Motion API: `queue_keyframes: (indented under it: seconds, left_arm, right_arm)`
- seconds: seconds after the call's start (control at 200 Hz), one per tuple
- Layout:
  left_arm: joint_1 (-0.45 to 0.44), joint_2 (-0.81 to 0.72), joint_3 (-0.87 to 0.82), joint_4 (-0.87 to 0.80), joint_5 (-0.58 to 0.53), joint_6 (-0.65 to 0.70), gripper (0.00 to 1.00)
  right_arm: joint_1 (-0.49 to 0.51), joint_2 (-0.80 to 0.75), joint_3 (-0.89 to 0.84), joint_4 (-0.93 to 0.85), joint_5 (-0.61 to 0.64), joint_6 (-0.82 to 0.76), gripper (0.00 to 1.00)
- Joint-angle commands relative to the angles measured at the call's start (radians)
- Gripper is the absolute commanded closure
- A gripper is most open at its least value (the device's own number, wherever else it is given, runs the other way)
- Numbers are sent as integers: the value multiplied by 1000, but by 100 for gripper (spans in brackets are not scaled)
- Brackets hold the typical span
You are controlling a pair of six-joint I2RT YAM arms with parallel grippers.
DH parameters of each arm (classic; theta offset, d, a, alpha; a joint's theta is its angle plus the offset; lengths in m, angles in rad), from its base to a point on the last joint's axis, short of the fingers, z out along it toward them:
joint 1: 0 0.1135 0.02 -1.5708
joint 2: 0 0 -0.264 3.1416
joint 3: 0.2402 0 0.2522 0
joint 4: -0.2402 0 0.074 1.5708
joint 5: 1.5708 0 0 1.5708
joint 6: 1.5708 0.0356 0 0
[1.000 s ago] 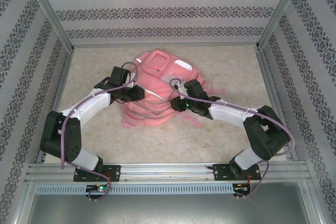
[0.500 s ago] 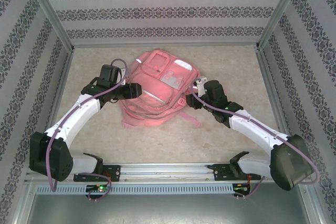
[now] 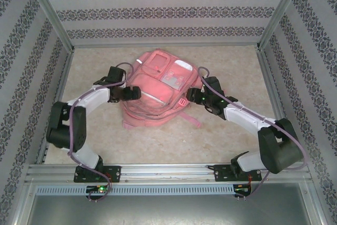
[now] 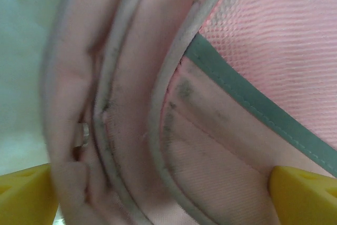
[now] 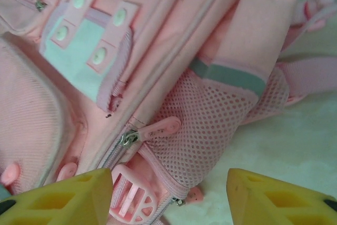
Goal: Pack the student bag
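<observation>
Squarely in the middle of the table lies the pink backpack, front panel up, with a strap trailing toward the near side. The left gripper sits against the bag's left flank. Its jaws are spread wide, the piped seam fabric lies just beyond the yellow fingertips, and nothing is pinched. The right gripper hovers at the right flank, jaws partly apart and empty, over the mesh side pocket. That pocket looks flat and empty. The zip beside it seems shut, so what the main compartments hold cannot be told. The step in hand looks like getting a compartment open. The right jaws should close squarely on the zip pull by its tab, while the left pins the fabric so the bag cannot slide.
</observation>
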Motion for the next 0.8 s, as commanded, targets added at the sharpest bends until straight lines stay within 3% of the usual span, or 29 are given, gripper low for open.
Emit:
queue_keyframes:
  seconds: [0.0, 0.105, 0.135, 0.15, 0.17, 0.295, 0.38, 0.495, 0.61, 0.71, 0.794]
  left_arm:
    - [-55, -11, -12, -3, 61, -14, 3]
    - [-160, -83, -71, -8, 35, -50, 3]
    - [-188, -114, -88, -10, 37, -73, 2]
    - [-199, -129, -97, -9, 40, -84, 2]
    - [-213, -152, -110, -6, 46, -103, 1]
    - [-247, -315, -208, 33, 58, -232, 1]
    - [-246, -446, -235, 10, -11, -220, 1]
    - [-236, -606, -191, -87, -223, -73, 1]
    - [-233, -752, -188, -30, -405, 128, 1]
    - [-233, -850, -280, 123, -490, 305, 1]
    - [-199, -861, -376, 268, -541, 370, 1]
  right_arm:
    - [-27, 1, 0, 17, -53, 44, 41]
    - [-59, -46, -22, 7, -51, -25, 36]
    - [-68, -68, -27, -2, -37, -55, 26]
    - [-71, -78, -28, -7, -27, -72, 7]
    - [-77, -93, -31, -13, -12, -94, 2]
    - [-99, -203, -51, -24, 125, -238, 2]
    - [-106, -278, -74, 4, 229, -350, 2]
    - [-116, -375, -101, 40, 396, -451, 2]
    - [-123, -519, -160, 40, 537, -447, 2]
    - [-140, -666, -271, 84, 501, -485, 2]
    - [-164, -767, -388, 154, 423, -535, 2]
